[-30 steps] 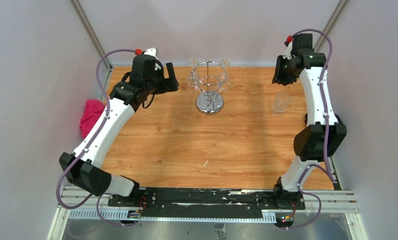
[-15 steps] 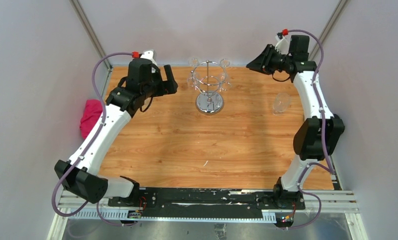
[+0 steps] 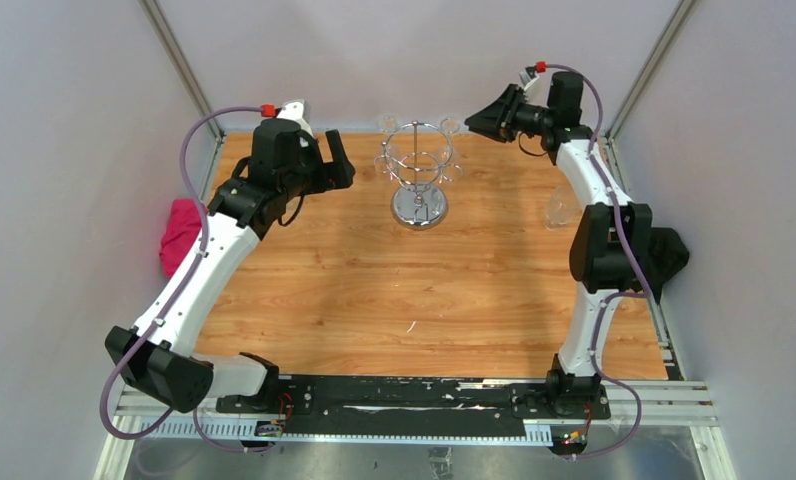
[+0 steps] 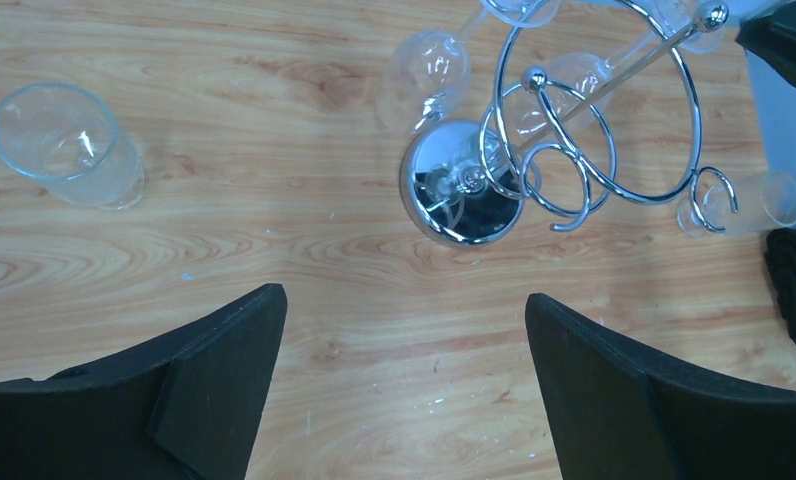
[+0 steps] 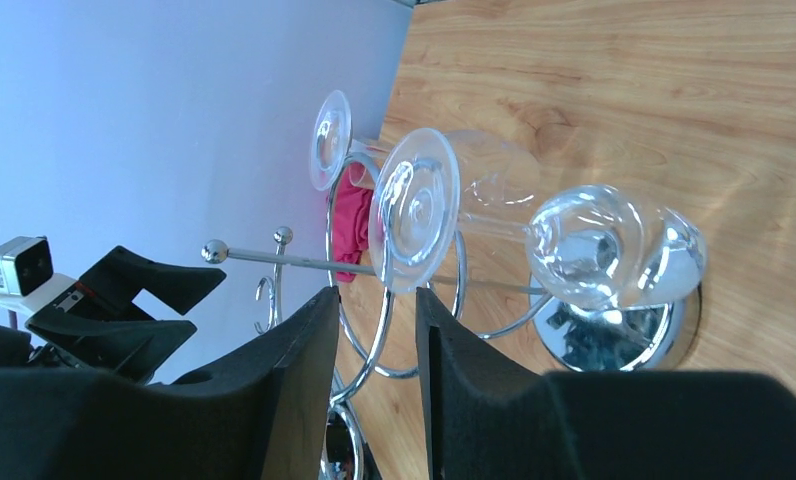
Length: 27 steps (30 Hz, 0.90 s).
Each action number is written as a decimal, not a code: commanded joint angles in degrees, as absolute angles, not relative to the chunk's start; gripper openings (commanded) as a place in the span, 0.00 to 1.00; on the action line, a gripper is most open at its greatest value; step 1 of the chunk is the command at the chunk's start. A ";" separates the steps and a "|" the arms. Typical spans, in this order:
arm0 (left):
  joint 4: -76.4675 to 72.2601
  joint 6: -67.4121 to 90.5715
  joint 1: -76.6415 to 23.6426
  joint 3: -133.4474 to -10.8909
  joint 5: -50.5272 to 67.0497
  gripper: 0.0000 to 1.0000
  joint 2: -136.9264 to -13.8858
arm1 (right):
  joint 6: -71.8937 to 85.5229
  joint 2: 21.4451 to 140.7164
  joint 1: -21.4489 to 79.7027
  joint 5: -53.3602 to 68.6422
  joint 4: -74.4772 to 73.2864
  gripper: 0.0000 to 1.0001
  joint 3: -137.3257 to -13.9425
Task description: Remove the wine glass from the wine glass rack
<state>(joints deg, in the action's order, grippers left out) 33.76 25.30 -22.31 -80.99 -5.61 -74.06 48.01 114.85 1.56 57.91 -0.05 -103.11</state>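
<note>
The chrome wine glass rack [image 3: 417, 165] stands at the back middle of the table on its round mirrored base [image 4: 462, 196]. Several wine glasses hang upside down from its hooks. In the right wrist view the nearest wine glass [image 5: 604, 245] shows its round foot [image 5: 414, 205] just ahead of my right gripper [image 5: 374, 298]. That gripper is open by a narrow gap, holds nothing, and sits at the rack's right rear [image 3: 477, 120]. My left gripper [image 4: 402, 296] is wide open and empty, hovering left of the rack [image 3: 340, 158].
A clear glass [image 4: 69, 145] stands upright on the table at the right side, partly behind my right arm [image 3: 558, 206]. A pink cloth [image 3: 182, 232] lies off the table's left edge. Walls close in at the back and sides.
My right arm has swung from above the standing glass leftward and back to the rack, turning to point at it, and its jaws have widened a little. The left arm has barely shifted.
</note>
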 commanded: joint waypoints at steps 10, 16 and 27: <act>33.31 23.93 -22.68 -81.05 -6.83 0.96 -73.19 | 44.68 121.19 5.27 55.65 -7.39 0.38 -113.58; 33.32 23.73 -22.68 -81.18 -6.94 0.96 -73.31 | 42.32 119.81 5.16 54.47 -9.57 0.38 -113.03; 33.00 23.65 -22.68 -80.75 -6.72 0.96 -72.89 | 41.94 121.49 5.19 52.56 -11.31 0.37 -115.43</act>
<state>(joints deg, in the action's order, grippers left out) 33.58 24.40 -22.31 -80.99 -6.28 -74.06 42.28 120.62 4.75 53.28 -10.79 -112.62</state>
